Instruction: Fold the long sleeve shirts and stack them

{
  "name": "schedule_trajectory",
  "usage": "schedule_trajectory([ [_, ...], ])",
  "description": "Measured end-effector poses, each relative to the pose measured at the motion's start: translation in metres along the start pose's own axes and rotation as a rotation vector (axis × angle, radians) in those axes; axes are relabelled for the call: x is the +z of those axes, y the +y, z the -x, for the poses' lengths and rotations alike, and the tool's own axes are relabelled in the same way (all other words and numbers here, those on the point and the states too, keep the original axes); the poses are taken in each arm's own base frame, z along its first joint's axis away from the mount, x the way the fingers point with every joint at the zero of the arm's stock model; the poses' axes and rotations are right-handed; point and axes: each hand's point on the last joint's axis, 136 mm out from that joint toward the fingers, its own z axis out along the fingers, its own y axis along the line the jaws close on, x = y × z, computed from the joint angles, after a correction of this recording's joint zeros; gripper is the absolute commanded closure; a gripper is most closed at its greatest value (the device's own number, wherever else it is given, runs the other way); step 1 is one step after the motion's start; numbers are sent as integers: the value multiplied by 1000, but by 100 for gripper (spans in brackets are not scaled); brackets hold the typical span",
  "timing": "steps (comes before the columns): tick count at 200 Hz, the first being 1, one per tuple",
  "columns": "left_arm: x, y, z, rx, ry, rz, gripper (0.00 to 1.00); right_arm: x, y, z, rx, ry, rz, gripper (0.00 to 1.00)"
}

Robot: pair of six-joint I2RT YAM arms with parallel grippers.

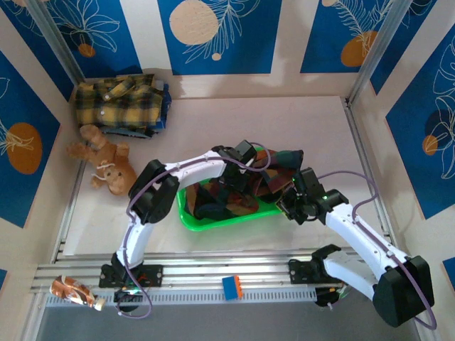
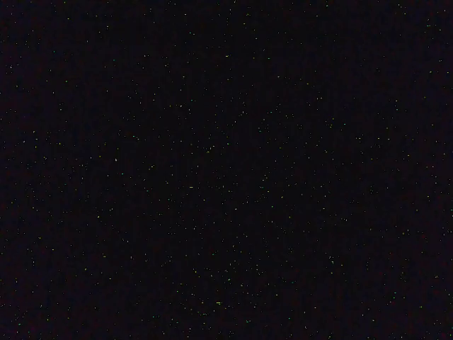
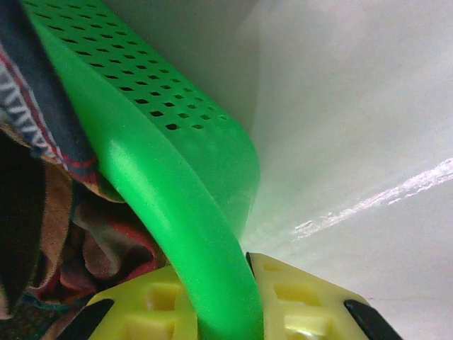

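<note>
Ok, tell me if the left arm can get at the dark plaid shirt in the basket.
Probably yes: the left gripper hangs right over the dark plaid shirt heaped in the green basket, with nothing between them. The right gripper clamps the basket's rim, off to one side.

Glossy plastic basket (image 3: 177,212), matt cloth shirt (image 3: 39,99)

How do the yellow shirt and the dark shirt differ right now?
The yellow shirt lies folded in the far left corner; the dark shirt sits crumpled in the basket. The yellow shirt is bright, black-checked; the dark shirt mixes navy, red and brown. Both are plaid.
</note>
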Motion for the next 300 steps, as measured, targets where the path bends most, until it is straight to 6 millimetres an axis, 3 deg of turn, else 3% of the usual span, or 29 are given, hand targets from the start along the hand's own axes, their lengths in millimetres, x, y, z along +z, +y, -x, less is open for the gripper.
schedule_trajectory([
  [22, -29, 9, 11, -27, -60, -20, 100, -3, -3, 9, 50, 2, 11, 88],
  [36, -71, 17, 29, -52, -155, -34, 100, -6, -6, 19, 89, -7, 21, 88],
  [45, -108, 21, 43, -63, -240, -41, 100, -8, -8, 27, 125, -20, 29, 87],
  [57, -171, 24, 62, -73, -381, -54, 100, -12, -13, 39, 179, -42, 35, 87],
  [77, -308, 25, 87, -87, -695, -86, 100, -17, -23, 62, 295, -91, 47, 90],
  [89, -387, 26, 86, -84, -871, -110, 100, -22, -29, 77, 389, -130, 61, 95],
  [101, -459, 29, 70, -82, -1030, -133, 100, -25, -35, 92, 502, -172, 88, 99],
  [112, -502, 33, 52, -86, -1122, -143, 100, -25, -41, 103, 612, -207, 117, 100],
  [128, -535, 42, 24, -95, -1192, -138, 100, -23, -49, 113, 781, -250, 147, 100],
  [140, -536, 48, 10, -101, -1197, -124, 100, -25, -49, 121, 876, -284, 163, 100],
  [153, -514, 53, 1, -106, -1146, -96, 100, -28, -48, 128, 956, -313, 163, 97],
  [173, -446, 58, -2, -109, -986, -52, 100, -34, -39, 140, 1063, -345, 173, 82],
  [199, -345, 65, -14, -119, -746, 6, 100, -32, -39, 142, 1156, -361, 169, 48],
  [219, -295, 70, -31, -126, -626, 34, 100, -37, -41, 138, 1129, -364, 126, 34],
  [249, -269, 74, -42, -147, -581, 43, 100, -72, -18, 135, 939, -376, 166, 29],
  [270, -266, 79, -42, -170, -590, 41, 100, -104, 3, 116, 723, -370, 219, 29],
  [287, -266, 86, -40, -201, -602, 37, 100, -119, 29, 87, 499, -314, 247, 39],
  [300, -264, 91, -39, -216, -606, 37, 100, -116, 49, 62, 317, -238, 243, 51],
])
